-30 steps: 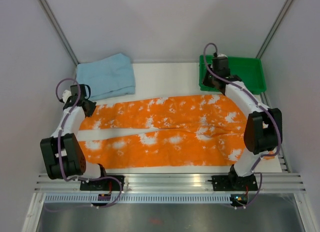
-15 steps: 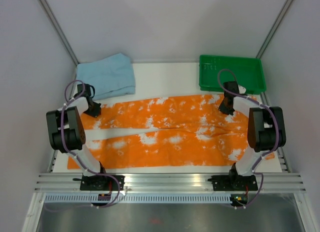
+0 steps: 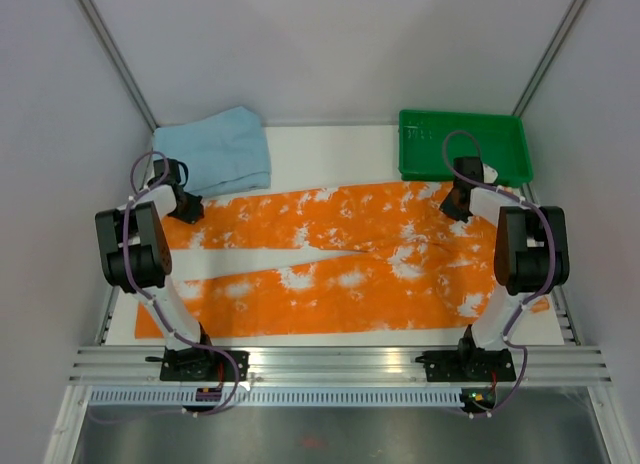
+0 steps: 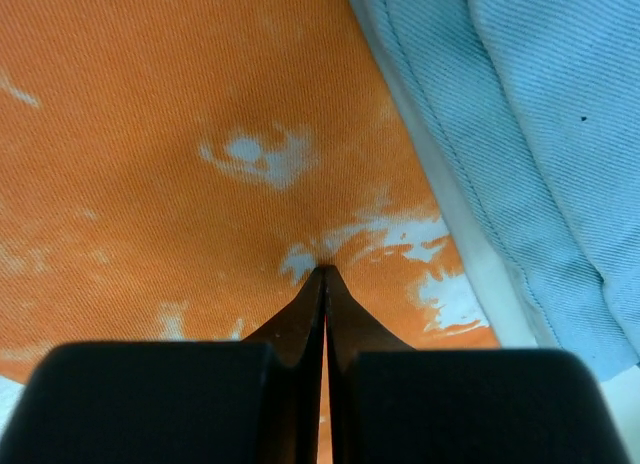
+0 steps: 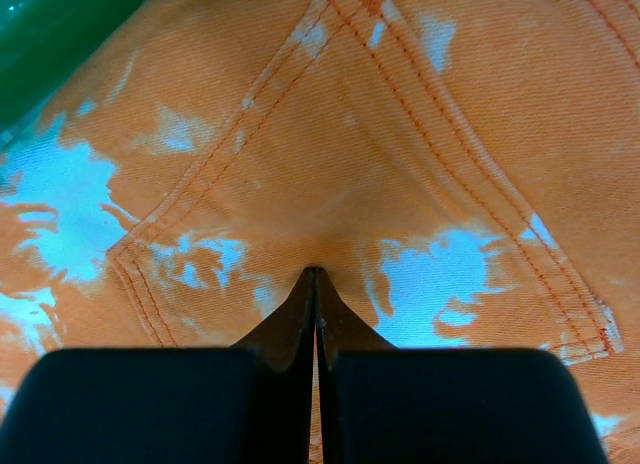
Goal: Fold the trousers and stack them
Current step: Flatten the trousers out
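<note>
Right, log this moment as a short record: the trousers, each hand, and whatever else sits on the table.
garment: orange trousers with white blotches, spread flat on the table, legs toward the left
left hand: shut, pinching the far leg near its hem
right hand: shut, pinching cloth on a back pocket
other items: folded light blue garment at far left; green tray at far right
fold: not yet made

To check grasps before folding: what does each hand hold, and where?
Both pinch the orange trousers at the far edge: left hand near the leg end, right hand at a back pocket.
</note>
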